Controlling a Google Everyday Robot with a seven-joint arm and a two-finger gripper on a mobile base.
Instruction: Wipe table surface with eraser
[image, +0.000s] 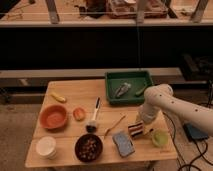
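The light wooden table surface fills the middle of the camera view. The eraser, a small dark block with pale stripes, is at my gripper, over the table near its front right. My gripper comes down from the white arm on the right and sits directly on top of the eraser, shut on it. The eraser is between a blue-grey pad and a green cup.
A green tray with items stands at the back right. A white-handled black brush, a wooden stick, an orange bowl, a dark bowl of nuts, a white cup and a yellow item are on the table.
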